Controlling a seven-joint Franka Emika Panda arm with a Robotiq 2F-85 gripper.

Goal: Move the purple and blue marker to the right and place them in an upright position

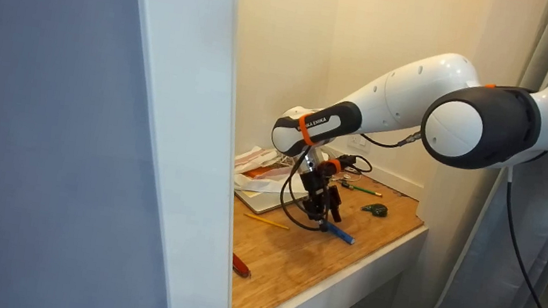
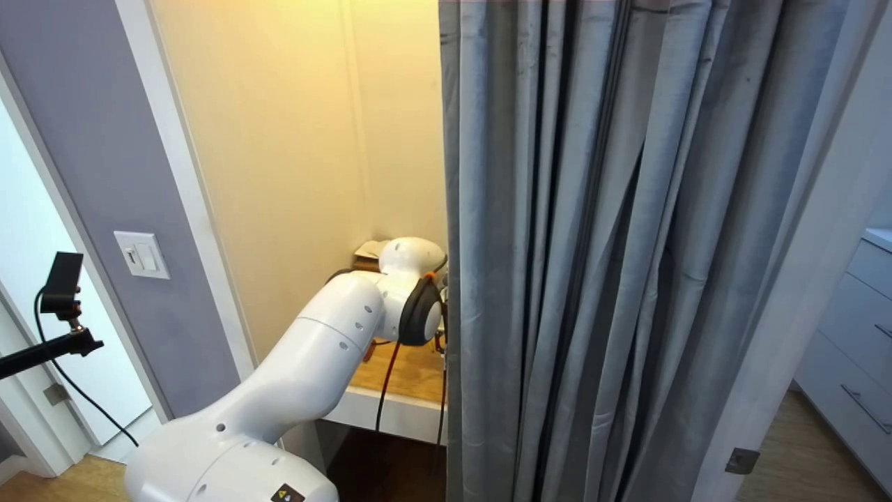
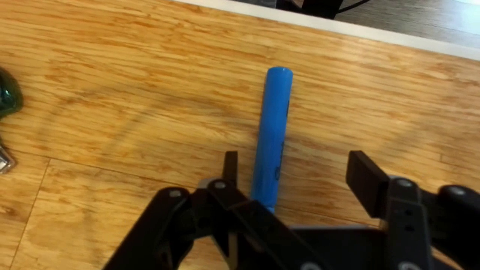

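The slim blue cylindrical marker [image 3: 273, 131], plastic by the look of it, lies on its side on the golden-brown wooden worktop [image 1: 284, 269], near the front edge; the step in hand appears to be lining up a grasp on it.

From the left in an exterior view, an elongated red item [image 1: 240, 266] is partly hidden by a white post [image 1: 191, 109]. Beyond it, loose white papers [image 1: 251, 161] lie heaped on a flat silver-grey slab [image 1: 262, 204], with a thin yellow wooden pencil [image 1: 266, 221] just beside that slab. Next comes the black two-fingered claw [image 3: 294, 174], pointing down. The wrist view shows its fingers well apart, the marker between them and seeming nearer the finger at the left there (whether either one touches the barrel cannot be told). Just right of the claw, the marker's free end points towards the front edge. Farther right lie a green pencil-like stick [image 1: 363, 190] with a pale tip and a glossy dark green rounded item [image 1: 377, 210], both well apart from the marker. No purple marker can be made out, and the blue one is not yet upright.

The next move probably calls for a slight sideways shift to centre the marker, then closing the fingers across its barrel. After that would come a lift, a carry to the right and a wrist turn to bring it on end. The release would want to be slow, lest it topple.
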